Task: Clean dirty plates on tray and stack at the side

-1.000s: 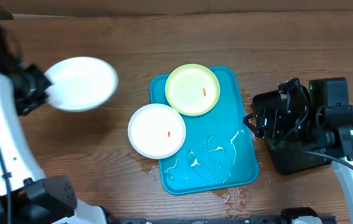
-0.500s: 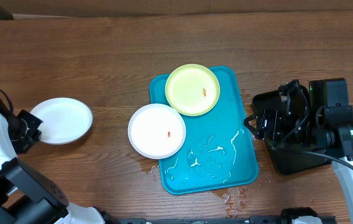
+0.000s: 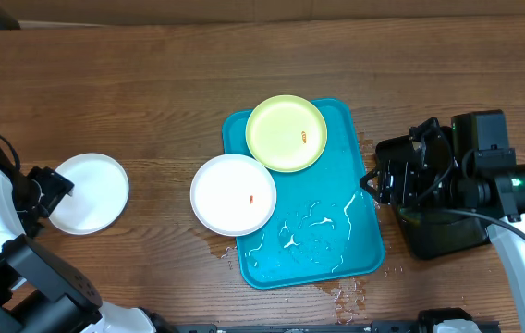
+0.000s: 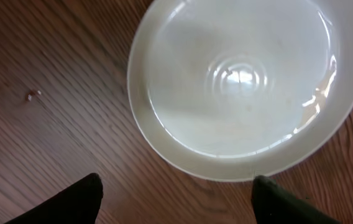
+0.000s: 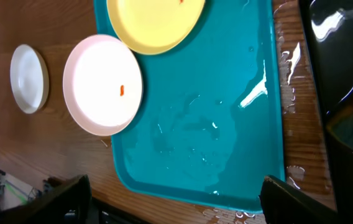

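**One white plate on the bench, two at the tray**

The left hand point(image 4: 176, 202) is opened wide, just beside the rim of a white plate point(image 3: 89, 192) that lies on the bench point(image 3: 152, 83), well left of the tray point(image 3: 336, 231). The speckled white plate point(image 3: 234, 193) overhangs the tray's left rim. The yellow-green plate point(image 3: 286, 132) lies at its far end. The right hand point(image 5: 176, 205) is also wide, near the tray's right edge.
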Robot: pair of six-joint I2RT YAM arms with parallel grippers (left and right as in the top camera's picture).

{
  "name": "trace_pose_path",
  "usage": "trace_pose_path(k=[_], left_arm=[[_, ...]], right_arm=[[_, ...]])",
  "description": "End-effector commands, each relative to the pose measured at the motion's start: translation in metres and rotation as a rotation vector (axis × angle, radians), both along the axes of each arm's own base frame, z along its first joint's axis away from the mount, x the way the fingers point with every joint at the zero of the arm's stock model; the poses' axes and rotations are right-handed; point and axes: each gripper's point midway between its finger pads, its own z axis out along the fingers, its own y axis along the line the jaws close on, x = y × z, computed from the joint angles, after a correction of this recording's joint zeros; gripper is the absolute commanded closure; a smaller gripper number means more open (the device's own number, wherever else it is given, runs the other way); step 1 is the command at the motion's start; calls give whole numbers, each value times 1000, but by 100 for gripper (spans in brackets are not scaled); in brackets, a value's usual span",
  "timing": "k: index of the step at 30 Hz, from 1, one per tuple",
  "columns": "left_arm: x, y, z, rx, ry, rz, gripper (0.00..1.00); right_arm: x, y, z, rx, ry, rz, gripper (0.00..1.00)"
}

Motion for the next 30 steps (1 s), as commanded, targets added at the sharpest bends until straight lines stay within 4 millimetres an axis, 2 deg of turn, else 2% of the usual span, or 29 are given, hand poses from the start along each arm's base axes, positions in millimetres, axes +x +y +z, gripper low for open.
trace_pose_path(k=[1, 5, 10, 13, 17, 18, 24, 26, 30], left_arm=[[30, -28, 36, -84, -172, -107, 25], [50, -78, 77, -107, -288, -330, 27], [50, -155, 112, -60, -331, -608, 24], [47, -190, 120, -35, -325, -699, 23], [40, -218, 119, -25, -287, -792, 22], [37, -228, 117, -37, -279, -814, 21], [37, -237, 117, -41, -279, -843, 16], [36, -237, 117, -42, -276, -843, 16], [36, -237, 117, -43, -275, -843, 15]], right_arm=[[7, -5, 1, -38, -19, -14, 18], [12, -15, -15, -131, 20, -43, 30], [21, -8, -40, -181, 98, -34, 32], [28, -16, -62, -270, 157, -73, 34], [42, -16, -92, -323, 211, -62, 35], [51, -14, -103, -329, 214, -62, 39], [84, -10, -126, -341, 138, -12, 48], [86, -8, -134, -353, 139, 18, 51], [88, -8, -157, -431, 162, 54, 52]])
